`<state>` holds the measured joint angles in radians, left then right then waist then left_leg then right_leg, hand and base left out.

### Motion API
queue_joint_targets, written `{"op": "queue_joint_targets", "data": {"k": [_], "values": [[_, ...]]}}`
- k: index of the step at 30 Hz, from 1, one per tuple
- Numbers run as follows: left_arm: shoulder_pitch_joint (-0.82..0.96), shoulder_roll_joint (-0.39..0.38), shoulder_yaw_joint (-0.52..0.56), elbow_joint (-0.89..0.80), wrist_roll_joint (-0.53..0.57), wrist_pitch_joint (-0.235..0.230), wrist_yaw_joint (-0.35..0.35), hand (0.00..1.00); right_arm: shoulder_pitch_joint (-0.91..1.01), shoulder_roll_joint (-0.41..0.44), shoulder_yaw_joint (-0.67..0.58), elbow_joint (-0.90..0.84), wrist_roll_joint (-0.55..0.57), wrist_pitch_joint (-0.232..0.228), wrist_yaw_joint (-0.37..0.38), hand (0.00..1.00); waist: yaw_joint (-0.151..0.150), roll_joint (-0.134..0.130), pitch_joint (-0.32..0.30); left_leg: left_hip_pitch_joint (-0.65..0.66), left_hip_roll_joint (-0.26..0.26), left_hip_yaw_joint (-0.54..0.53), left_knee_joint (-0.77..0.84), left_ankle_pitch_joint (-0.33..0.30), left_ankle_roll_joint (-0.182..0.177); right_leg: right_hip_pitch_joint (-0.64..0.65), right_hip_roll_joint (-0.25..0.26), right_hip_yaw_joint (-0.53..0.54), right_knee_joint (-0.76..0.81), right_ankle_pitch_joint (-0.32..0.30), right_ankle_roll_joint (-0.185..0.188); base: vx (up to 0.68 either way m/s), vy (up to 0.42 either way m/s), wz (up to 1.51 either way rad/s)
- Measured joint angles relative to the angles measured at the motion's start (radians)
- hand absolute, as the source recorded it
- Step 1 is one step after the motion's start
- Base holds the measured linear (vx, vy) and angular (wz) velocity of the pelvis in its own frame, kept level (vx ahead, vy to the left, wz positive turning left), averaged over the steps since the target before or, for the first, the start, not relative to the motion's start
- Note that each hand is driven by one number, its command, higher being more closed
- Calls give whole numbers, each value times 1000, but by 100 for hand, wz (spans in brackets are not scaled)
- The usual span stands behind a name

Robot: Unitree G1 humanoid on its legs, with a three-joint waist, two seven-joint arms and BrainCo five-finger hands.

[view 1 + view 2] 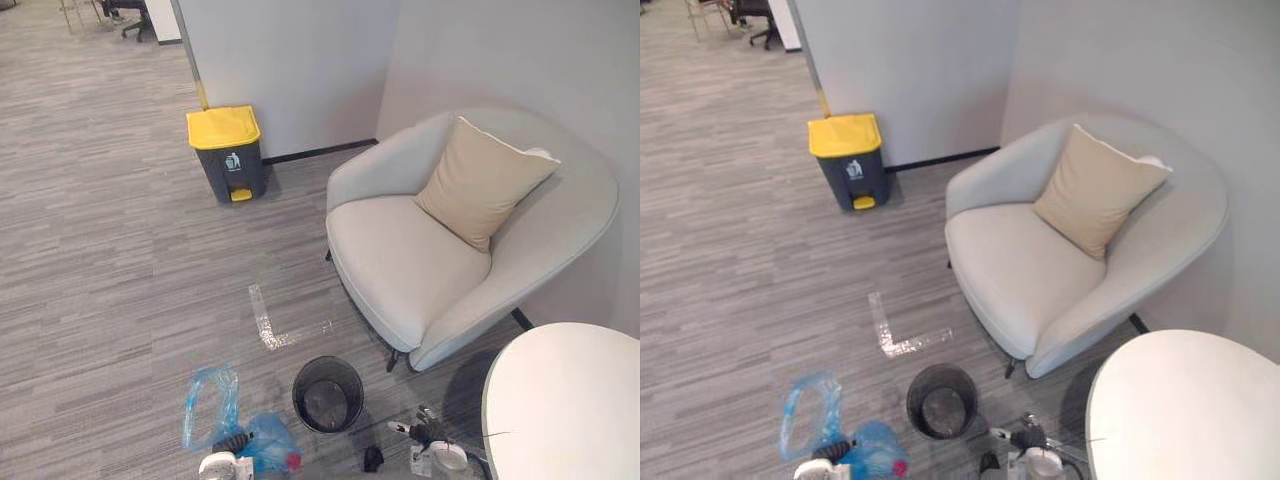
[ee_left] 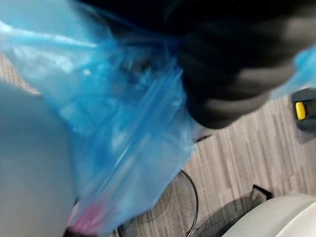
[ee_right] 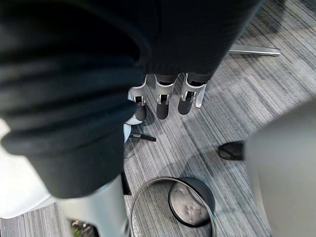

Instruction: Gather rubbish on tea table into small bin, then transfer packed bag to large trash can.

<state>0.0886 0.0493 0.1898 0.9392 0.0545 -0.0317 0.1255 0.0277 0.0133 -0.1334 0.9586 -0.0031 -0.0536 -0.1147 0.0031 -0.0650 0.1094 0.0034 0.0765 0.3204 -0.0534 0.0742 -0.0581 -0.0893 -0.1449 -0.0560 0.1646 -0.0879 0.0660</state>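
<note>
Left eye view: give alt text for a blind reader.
A blue bag hangs at the left hand, beside a black mesh bin on the floor. A yellow-lidded trash can stands by the far wall. To the right are a cushioned armchair, a white table and the open right hand.

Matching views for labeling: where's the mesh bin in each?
Left eye view: bin low centre, by the armchair.
Right eye view: low centre, right of the blue bag.
Left wrist view: its rim past the blue bag.
Right wrist view: beyond the right hand.
Shared landmark: yellow-lidded can.
</note>
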Motion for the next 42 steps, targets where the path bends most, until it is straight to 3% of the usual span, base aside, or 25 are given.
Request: {"op": "queue_joint_targets", "data": {"k": [1,2,4,6,7,9,10,11,13,14,16,17,18,19,20,21,23,25,27,29,31,38,40,42], "values": [[3,5,14,-5,0,1,5,100,1,6,-5,-10,0,1,-8,0,2,1,1,-20,16,-6,31,-17,8,3,-4,-16,1,-13,-21,-57,22,-7],[3,-12,39,-8,0,1,8,100,-7,12,-14,-12,-2,3,-16,0,8,19,1,-45,40,-2,53,-22,17,-29,-7,-44,112,-45,-47,-65,16,-3],[2,-16,51,-16,-4,1,10,100,-3,30,-15,-23,-14,4,-22,0,5,12,-3,-77,52,-32,117,-39,26,-78,-16,-36,412,-105,-8,-20,-34,32],[3,-14,54,-27,-17,2,9,100,-2,40,-13,-26,-31,3,-23,0,6,-7,-15,-115,44,-66,172,-46,26,-40,-16,-7,541,-134,30,-18,-158,53],[3,-13,61,-35,-18,2,9,100,-8,41,-15,-27,-35,3,-23,0,11,-27,-27,-140,32,-74,200,-43,24,-25,-14,17,515,-146,41,-59,-182,34],[-8,-38,72,-44,-18,4,10,100,-26,26,-22,-36,-35,4,-27,0,36,13,-32,-176,56,-85,223,-28,15,-9,27,26,429,-161,48,-93,-97,-1],[-7,-59,66,-48,-19,3,16,100,-31,13,-23,-40,-35,4,-35,0,59,33,-37,-187,74,-78,220,-16,10,13,49,32,356,-178,34,-115,-71,-26],[-9,-61,63,-48,-19,2,28,100,-46,7,-22,-43,-35,3,-45,0,64,38,-39,-215,86,-79,233,-6,-1,35,54,27,295,-214,6,-147,-157,-11],[-27,-66,44,-45,-19,5,29,100,-61,9,-20,-44,-34,2,-55,0,56,51,-29,-271,92,-110,255,17,-13,36,67,0,244,-252,-16,-217,-169,35],[-40,-73,24,-45,-19,6,29,100,-71,13,-19,-46,-33,2,-58,0,51,77,-14,-286,99,-139,245,44,-22,37,86,-31,231,-249,-24,-335,-135,58],[-42,-98,16,-49,-19,5,28,100,-50,11,-22,-44,-34,6,-63,0,47,97,-3,-275,112,-167,181,69,-32,30,95,-86,238,-240,-51,-333,-81,62],[-48,-101,17,-56,-17,6,28,100,-47,28,-26,-43,-34,10,-65,0,45,90,1,-276,113,-139,186,40,-26,31,79,-119,229,-232,-66,-277,-39,57],[-57,-100,16,-66,-18,6,28,100,-48,28,-34,-43,-34,12,-71,0,42,65,19,-283,120,-102,306,7,3,28,55,-134,232,-221,-74,-251,-27,50],[-58,-100,17,-66,-18,6,28,100,-47,26,-34,-43,-34,14,-75,0,44,63,20,-281,121,-88,385,-17,13,25,44,-137,231,-216,-70,-225,-24,39],[-55,-101,16,-65,-18,7,28,100,-48,24,-35,-45,-35,14,-80,0,39,63,18,-278,121,-64,466,-89,16,18,27,-151,230,-207,-63,-192,39,48],[-55,-108,13,-63,-18,9,28,100,-48,23,-42,-44,-35,14,-83,0,29,65,19,-258,135,-43,537,-159,6,14,15,-168,214,-186,-56,-177,76,48],[-55,-107,6,-56,-16,13,27,100,-45,29,-51,-40,-37,16,-82,0,31,66,18,-207,162,0,589,-242,-6,14,-1,-191,186,-156,-42,-107,147,41],[-60,-106,-9,-37,-14,20,26,100,-45,25,-66,-40,-37,16,-83,0,20,82,7,-150,175,49,537,-288,-30,17,-20,-223,163,-126,-9,-28,224,62],[-68,-87,-46,-16,-6,22,26,100,-47,34,-99,-25,-37,18,-82,0,2,60,-3,-132,109,52,392,-276,-41,21,-33,-245,100,-87,20,-57,256,67],[-59,-39,-86,5,4,33,26,100,-38,50,-101,4,-37,22,-81,0,-3,30,-19,-97,33,41,241,-188,-17,47,-51,-248,-13,-22,13,-69,170,44],[-61,-19,-112,6,5,34,26,100,-38,47,-113,9,-37,24,-83,0,-4,23,-23,-81,5,22,206,-164,-1,80,-61,-249,-54,3,22,-59,104,36],[-46,1,-98,47,4,33,27,100,-38,47,-122,44,-39,32,-83,0,-2,30,-19,-15,-43,-27,17,-47,13,86,-72,-279,-61,-8,43,-95,23,21],[-46,5,-88,46,3,29,27,100,-42,48,-131,44,-41,32,-82,0,-1,16,-11,-22,-52,-33,26,-50,26,82,-90,-297,-29,-30,58,-43,29,32],[-46,16,-73,35,1,26,28,100,-44,42,-138,43,-43,32,-83,0,4,-5,-1,-62,-70,-45,136,-112,46,74,-134,-295,45,-80,101,7,68,31]]}}
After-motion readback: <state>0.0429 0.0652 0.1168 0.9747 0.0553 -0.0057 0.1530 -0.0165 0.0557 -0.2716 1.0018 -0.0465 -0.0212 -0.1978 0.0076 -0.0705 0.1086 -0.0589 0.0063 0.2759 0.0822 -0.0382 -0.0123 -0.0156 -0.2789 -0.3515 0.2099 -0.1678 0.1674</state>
